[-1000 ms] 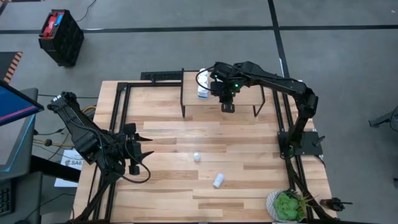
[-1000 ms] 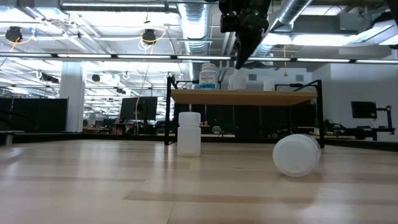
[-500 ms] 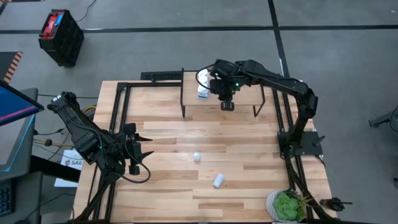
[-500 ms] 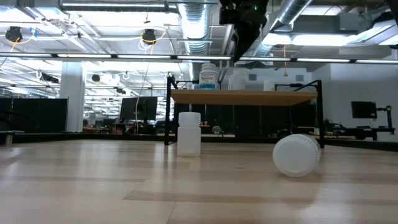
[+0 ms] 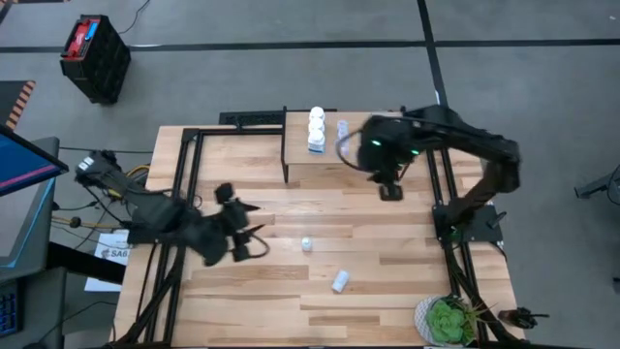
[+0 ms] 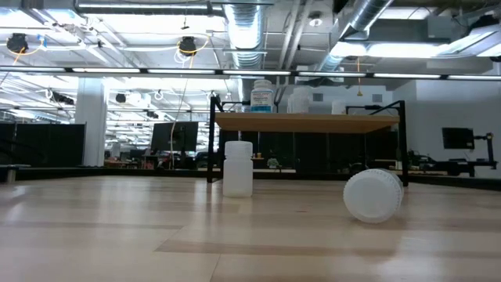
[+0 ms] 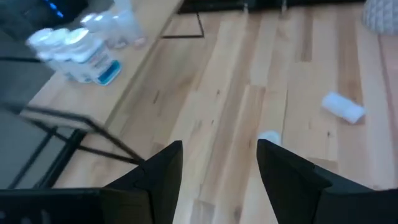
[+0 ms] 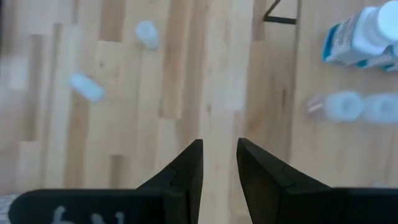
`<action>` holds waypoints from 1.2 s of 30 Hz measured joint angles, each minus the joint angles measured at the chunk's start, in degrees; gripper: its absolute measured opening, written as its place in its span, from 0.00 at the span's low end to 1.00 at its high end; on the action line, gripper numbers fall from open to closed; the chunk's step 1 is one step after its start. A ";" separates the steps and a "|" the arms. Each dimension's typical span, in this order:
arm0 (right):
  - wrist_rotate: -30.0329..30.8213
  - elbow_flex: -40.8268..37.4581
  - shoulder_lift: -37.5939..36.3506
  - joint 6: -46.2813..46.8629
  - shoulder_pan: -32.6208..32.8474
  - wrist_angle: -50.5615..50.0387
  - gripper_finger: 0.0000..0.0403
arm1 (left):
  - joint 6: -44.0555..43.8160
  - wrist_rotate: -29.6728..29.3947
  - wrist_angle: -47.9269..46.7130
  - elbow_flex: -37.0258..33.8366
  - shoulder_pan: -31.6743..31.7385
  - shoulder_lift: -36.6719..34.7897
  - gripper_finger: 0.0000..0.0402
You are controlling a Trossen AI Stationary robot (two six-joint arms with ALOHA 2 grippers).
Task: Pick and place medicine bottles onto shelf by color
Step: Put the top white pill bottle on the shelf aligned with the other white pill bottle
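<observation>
Standing in a tight cluster at the left end of the shelf [image 5: 334, 160] are several medicine bottles [image 5: 317, 131], white caps up and blue-and-white labels showing; the right wrist view shows two more clear, pale ones [image 8: 354, 106] standing on the shelf top just beside them. Two white bottles are on the slatted tabletop [image 5: 291, 291] well apart from the shelf: an upright bottle [image 5: 306, 243] near the table's middle, and a tipped bottle [image 5: 340, 281] lying on its side nearer the front edge. In the low view the upright one [image 6: 238, 168] stands in front of the shelf's left leg, and the tipped one [image 6: 373, 196] shows its round end.

The right gripper [image 5: 389, 190] hangs over the table just off the shelf's front right corner, its fingers [image 8: 189, 165] slightly parted with nothing between them. The left gripper [image 5: 250, 233] reaches in from the left side, near the upright bottle but not touching it, fingers [image 7: 165, 171] spread and empty. A potted green plant [image 5: 448, 321] sits at the front right corner of the table.
</observation>
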 joint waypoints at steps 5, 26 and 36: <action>-0.04 -8.24 -10.41 9.56 5.66 0.74 0.30 | 10.56 8.30 8.77 0.00 6.46 7.58 0.48; 4.64 -42.17 -29.02 26.46 20.07 18.34 0.30 | 11.14 29.85 15.11 0.00 10.73 36.20 0.48; 4.62 -42.41 -28.25 26.33 20.07 19.82 0.30 | 16.20 28.90 25.03 0.02 15.73 40.03 0.48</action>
